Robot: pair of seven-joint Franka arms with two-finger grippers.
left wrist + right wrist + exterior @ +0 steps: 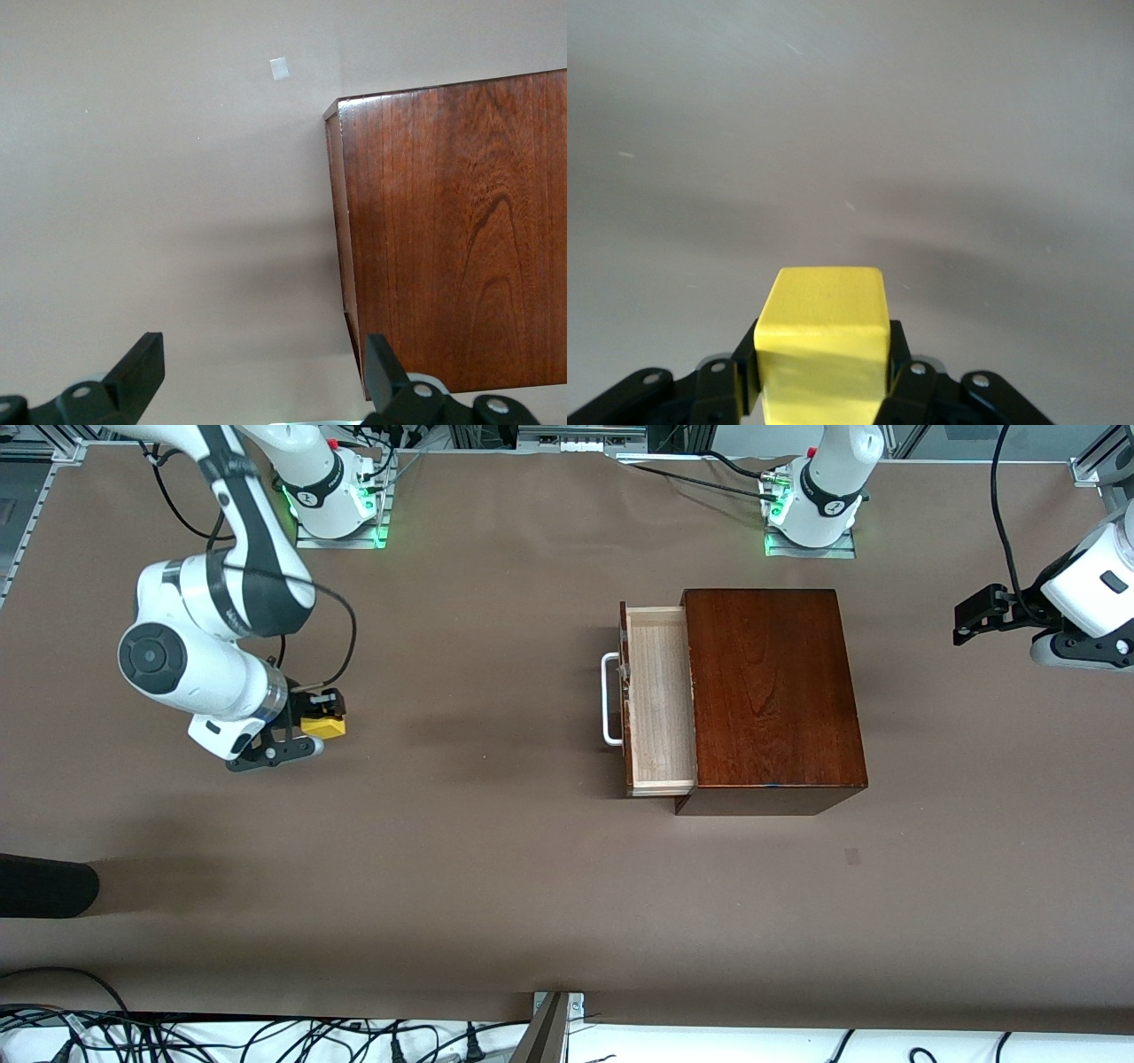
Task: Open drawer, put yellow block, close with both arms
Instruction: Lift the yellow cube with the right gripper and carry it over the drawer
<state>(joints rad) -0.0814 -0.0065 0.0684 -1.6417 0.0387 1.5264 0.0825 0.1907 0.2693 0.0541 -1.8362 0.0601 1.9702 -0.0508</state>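
My right gripper [322, 716] is shut on the yellow block [324, 727], well above the table toward the right arm's end. In the right wrist view the yellow block [822, 341] fills the gap between the black fingers [902, 354]. The drawer [659, 700] stands pulled out of the dark wooden box [772, 691], its pale inside bare and its white handle [609, 698] facing the right arm's end. My left gripper [263, 350] hangs open and holds nothing, above the table beside the box [461, 230]. The left arm [1085, 593] waits at its own end of the table.
A small pale square mark [280, 68] lies on the brown table cover [461, 841] nearer the front camera than the box. A dark object [44, 886] juts in at the right arm's end of the table. Cables run along the near edge.
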